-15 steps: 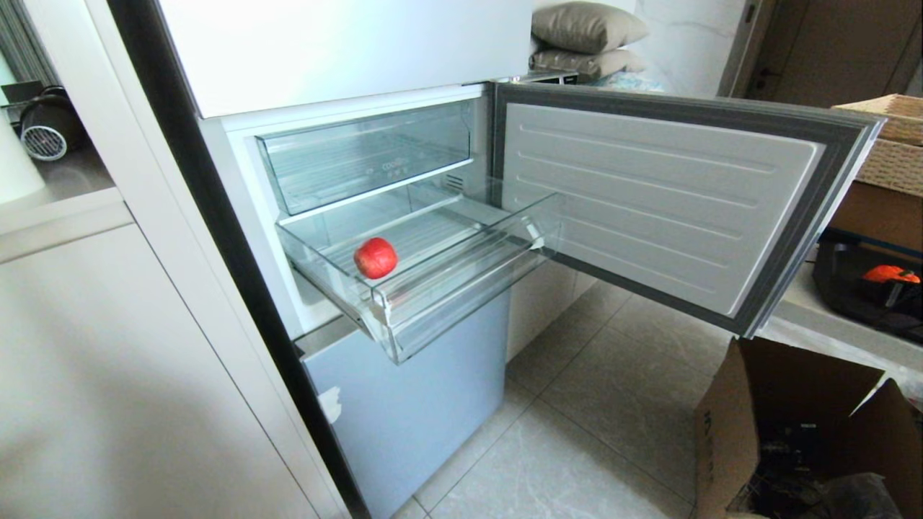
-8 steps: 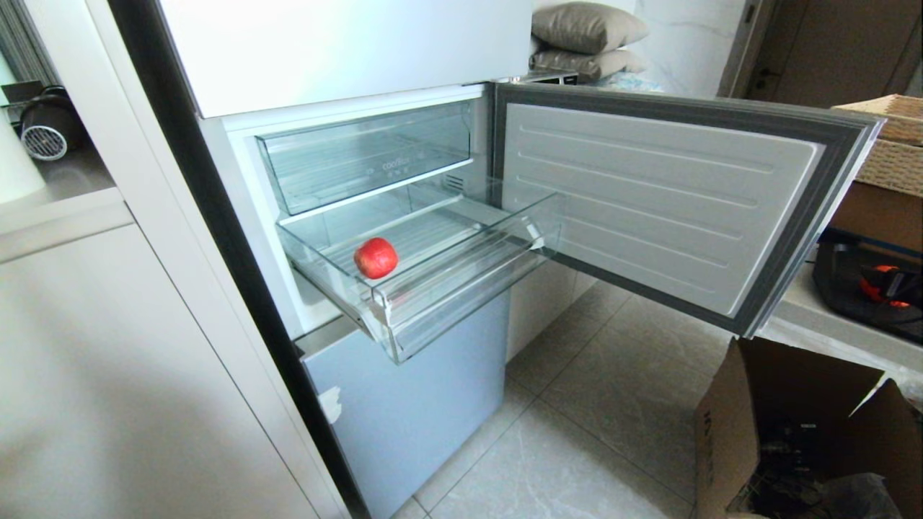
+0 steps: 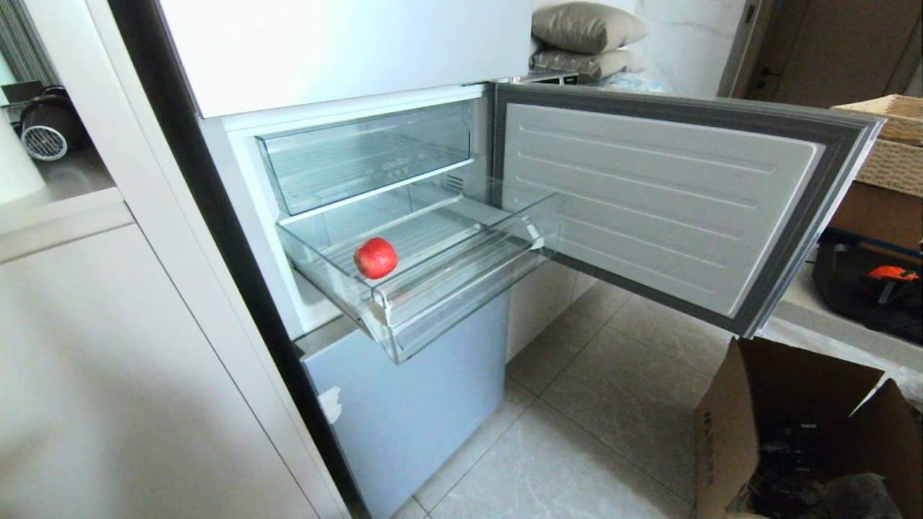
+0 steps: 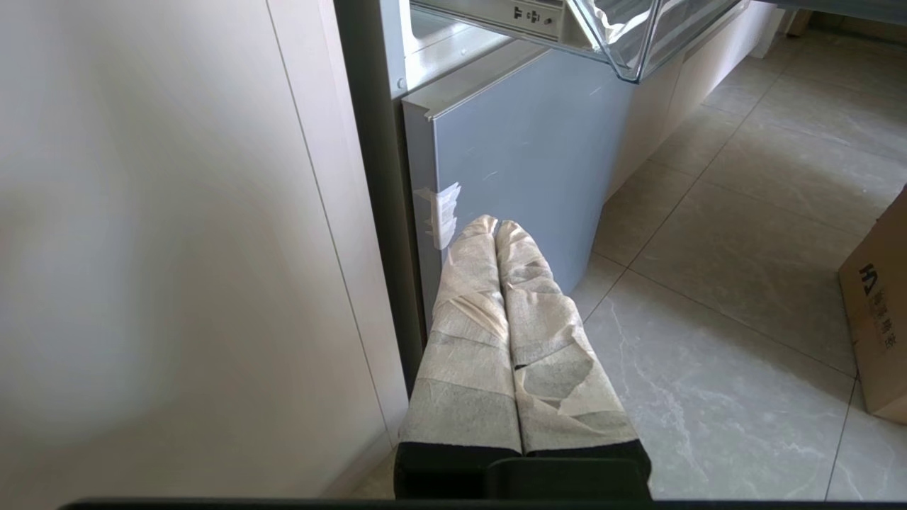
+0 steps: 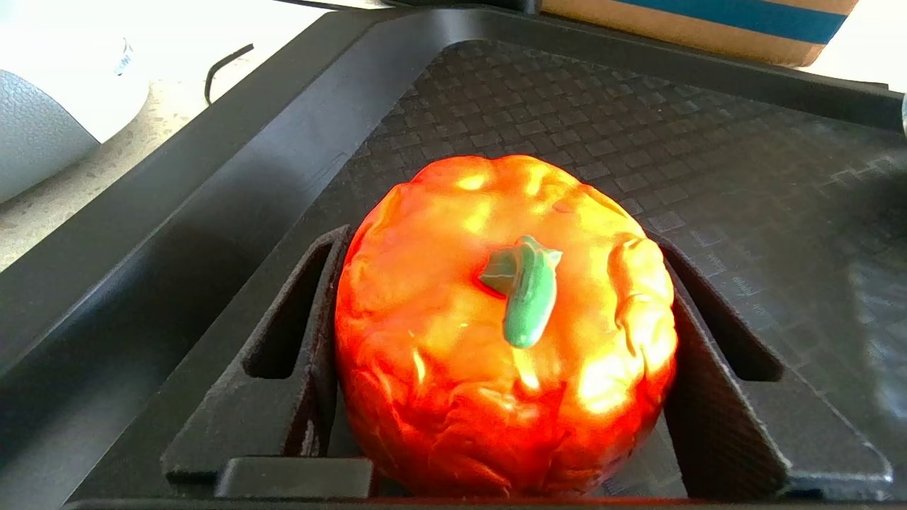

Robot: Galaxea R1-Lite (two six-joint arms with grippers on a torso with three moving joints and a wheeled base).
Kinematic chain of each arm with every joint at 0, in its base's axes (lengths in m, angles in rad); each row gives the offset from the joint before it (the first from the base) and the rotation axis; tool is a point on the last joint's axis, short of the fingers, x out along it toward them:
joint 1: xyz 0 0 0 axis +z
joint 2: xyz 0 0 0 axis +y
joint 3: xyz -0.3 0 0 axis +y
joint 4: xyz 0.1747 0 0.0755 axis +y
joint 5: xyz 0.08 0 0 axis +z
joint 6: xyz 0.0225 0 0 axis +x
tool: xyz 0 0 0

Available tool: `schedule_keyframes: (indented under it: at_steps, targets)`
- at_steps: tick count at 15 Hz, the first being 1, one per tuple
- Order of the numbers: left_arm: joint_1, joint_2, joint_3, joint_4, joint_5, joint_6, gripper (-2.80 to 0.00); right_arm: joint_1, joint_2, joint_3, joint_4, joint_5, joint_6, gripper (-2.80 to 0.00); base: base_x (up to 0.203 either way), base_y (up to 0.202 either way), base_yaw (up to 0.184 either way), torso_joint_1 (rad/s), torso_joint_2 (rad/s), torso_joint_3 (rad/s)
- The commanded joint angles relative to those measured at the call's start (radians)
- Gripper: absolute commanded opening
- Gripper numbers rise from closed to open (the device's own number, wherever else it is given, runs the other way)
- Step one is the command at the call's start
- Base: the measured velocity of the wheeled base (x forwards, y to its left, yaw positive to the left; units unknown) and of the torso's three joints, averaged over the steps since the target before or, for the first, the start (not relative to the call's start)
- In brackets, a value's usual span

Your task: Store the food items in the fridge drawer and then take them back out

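On black tray (image 5: 212, 177) beside tiled floor (image 3: 613, 404), right gripper (image 5: 496, 354) pinching orange-red piece (image 5: 439, 297).

The cardboard box (image 3: 807, 440) runs off the head view's corner, its dark contents unreadable.

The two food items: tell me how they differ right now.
The red piece lies in the pulled-out fridge drawer; the orange-red piece sits on a black tray between the right gripper jaws. The orange-red one shows a green stem; the red one shows none. Both are rounded.
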Motion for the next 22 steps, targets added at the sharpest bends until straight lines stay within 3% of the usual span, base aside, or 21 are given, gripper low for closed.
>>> schedule_keyframes:
  at_steps: [1, 4, 12, 16, 18, 22]
  targets:
    - [0.000, 0.001, 0.000, 0.000, 0.000, 0.000, -2.80, -0.001, -0.055, 0.042, -0.001, -0.002, 0.002, -2.80, 0.000, 0.000, 0.000, 0.000, 0.00, 0.000]
    - [0.000, 0.001, 0.000, 0.000, 0.000, 0.000, -2.80, -0.005, -0.217, 0.224, -0.001, -0.023, 0.006, -2.80, 0.000, 0.000, 0.000, 0.000, 0.00, 0.000]
    - [0.000, 0.001, 0.000, 0.000, 0.000, 0.000, -2.80, -0.052, -1.074, 1.106, 0.044, -0.053, 0.021, -2.80, 0.000, 0.000, 0.000, 0.000, 0.00, 0.000]
    - [0.000, 0.001, 0.000, 0.000, 0.000, 0.000, -2.80, -0.027, -1.446, 1.517, 0.052, 0.013, 0.016, -2.80, 0.000, 0.000, 0.000, 0.000, 0.00, 0.000]
    - [0.000, 0.000, 0.000, 0.000, 0.001, 0.000, -2.80, 0.027, -1.615, 1.675, 0.071, 0.034, 0.015, -2.80, 0.000, 0.000, 0.000, 0.000, 0.00, 0.000]
    - [0.000, 0.001, 0.000, 0.000, 0.000, 0.000, -2.80, 0.254, -1.794, 1.843, 0.084, -0.012, 0.011, -2.80, 0.000, 0.000, 0.000, 0.000, 0.00, 0.000]
